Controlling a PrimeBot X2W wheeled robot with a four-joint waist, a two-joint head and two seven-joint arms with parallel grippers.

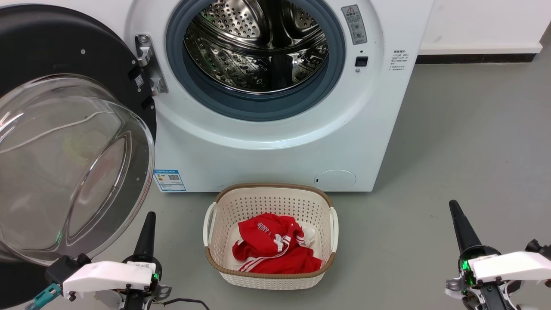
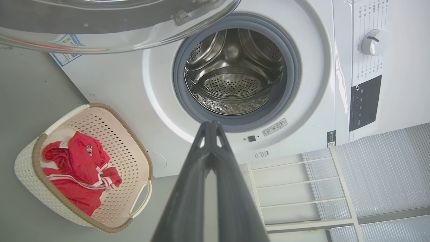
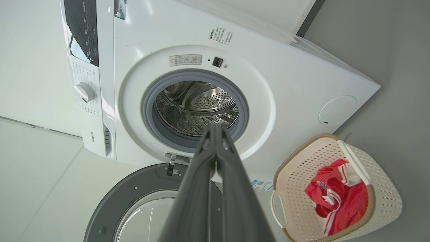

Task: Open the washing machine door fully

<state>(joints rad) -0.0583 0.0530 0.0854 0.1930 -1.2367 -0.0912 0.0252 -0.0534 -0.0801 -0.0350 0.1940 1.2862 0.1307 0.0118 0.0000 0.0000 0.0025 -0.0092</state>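
Item: big white front-loading washing machine [image 1: 275,146], standing on a grey floor [image 1: 452,150]. Perforated steel drum [image 1: 258,47] exposed, ringed by a grey-blue rubber seal [image 1: 258,107]; blue label sticker [image 1: 169,179] at the lower left corner.

Item: large round glossy black washing machine door [image 1: 73,142] with a clear domed glass bowl. It is swung wide on its hinge at the left of the opening, dome facing out into the room.

Item: cream perforated plastic basket [image 1: 271,189] with a brown rim, on the floor just before the machine, holding a crumpled red garment with white stripes [image 1: 271,249].

Item: left gripper [image 1: 150,215], low beside the door's bottom edge and apart from it; fingers pressed together, holding nothing.

Item: right gripper [image 1: 453,204], well off to the right over bare floor; fingers likewise pressed together, holding nothing.
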